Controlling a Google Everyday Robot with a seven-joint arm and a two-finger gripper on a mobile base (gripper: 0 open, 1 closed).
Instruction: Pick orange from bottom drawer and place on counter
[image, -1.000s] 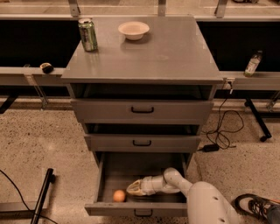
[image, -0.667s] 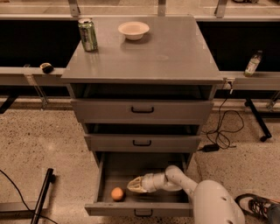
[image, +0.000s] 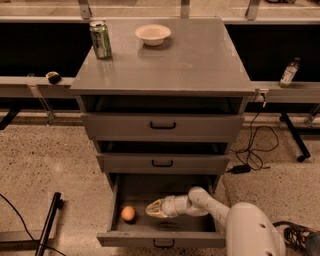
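Note:
The orange (image: 128, 213) lies at the left of the open bottom drawer (image: 161, 239), near its left wall. My gripper (image: 151, 209) reaches into the drawer from the right, tip pointing left, a short way right of the orange and apart from it. It holds nothing that I can see. The counter (image: 200, 60) is the grey cabinet top above.
A green can (image: 100, 39) and a pale bowl (image: 153, 34) stand at the back of the counter. The two upper drawers are partly open. A small dark round object (image: 53, 77) sits on the left ledge, a bottle (image: 289, 73) on the right ledge. Cables lie on the floor at right.
My gripper has moved a little up inside the drawer, farther from the orange. The orange has shifted a little left and back.

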